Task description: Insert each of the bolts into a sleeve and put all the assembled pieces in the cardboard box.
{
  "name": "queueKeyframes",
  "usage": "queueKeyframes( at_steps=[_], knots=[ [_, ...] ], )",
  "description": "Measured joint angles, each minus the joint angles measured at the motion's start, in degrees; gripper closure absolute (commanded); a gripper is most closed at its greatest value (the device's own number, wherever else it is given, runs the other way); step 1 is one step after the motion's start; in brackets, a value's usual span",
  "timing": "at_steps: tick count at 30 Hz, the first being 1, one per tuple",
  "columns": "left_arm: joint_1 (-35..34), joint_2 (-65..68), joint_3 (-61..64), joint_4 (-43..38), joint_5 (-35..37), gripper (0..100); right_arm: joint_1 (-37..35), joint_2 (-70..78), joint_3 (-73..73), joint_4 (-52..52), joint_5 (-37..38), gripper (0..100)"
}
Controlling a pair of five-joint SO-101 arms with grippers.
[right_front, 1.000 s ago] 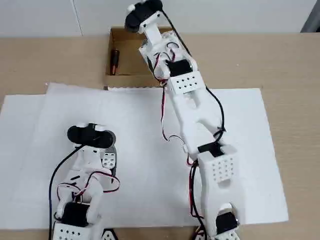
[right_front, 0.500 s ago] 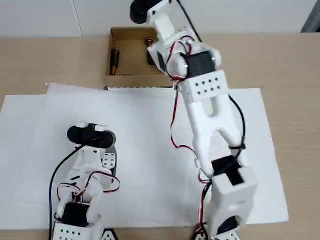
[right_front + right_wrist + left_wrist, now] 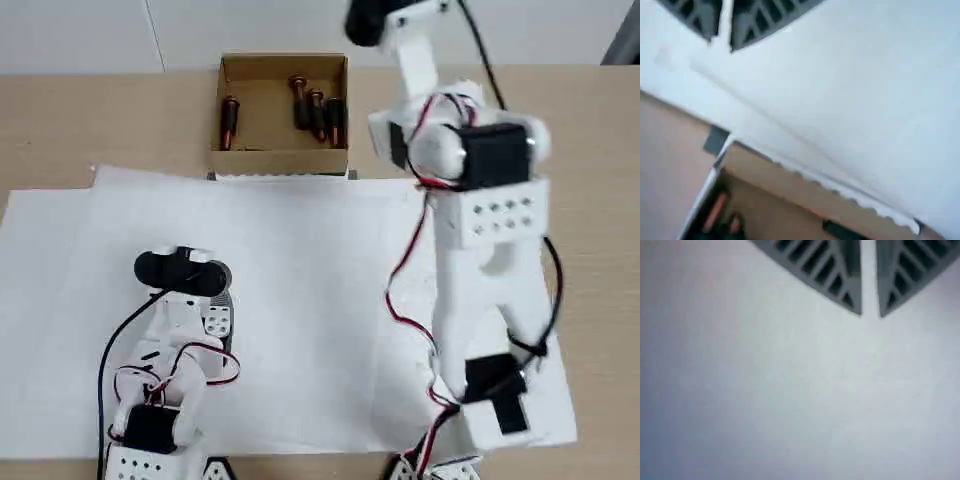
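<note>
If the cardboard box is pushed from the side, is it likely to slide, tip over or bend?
The cardboard box is low and wide, so it would probably slide rather than tip. It holds only four assembled pieces, so it is likely light. Its thin walls may flex a little.

A light wooden table [image 3: 90, 120] (partly under white paper [image 3: 300, 290]) meets a white wall [image 3: 80, 30]

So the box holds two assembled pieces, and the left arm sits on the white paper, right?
Not quite. The box holds four pieces, not two: the high view shows one by the left wall and three grouped toward the right. The left arm does sit on the white paper.
</note>
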Motion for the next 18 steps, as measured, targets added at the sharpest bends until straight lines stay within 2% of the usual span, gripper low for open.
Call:
queueKeyframes(
  at_steps=[10,13,18],
  knots=[
    [0.0,0.0,0.0,0.0,0.0,99,6.2,-14.9,2.0,2.1,-0.4,99.6],
    [0.0,0.0,0.0,0.0,0.0,99,9.3,-20.7,9.4,2.1,-0.4,99.6],
    [0.0,0.0,0.0,0.0,0.0,99,12.7,-31.3,29.9,-0.5,-1.7,99.6]
  ],
)
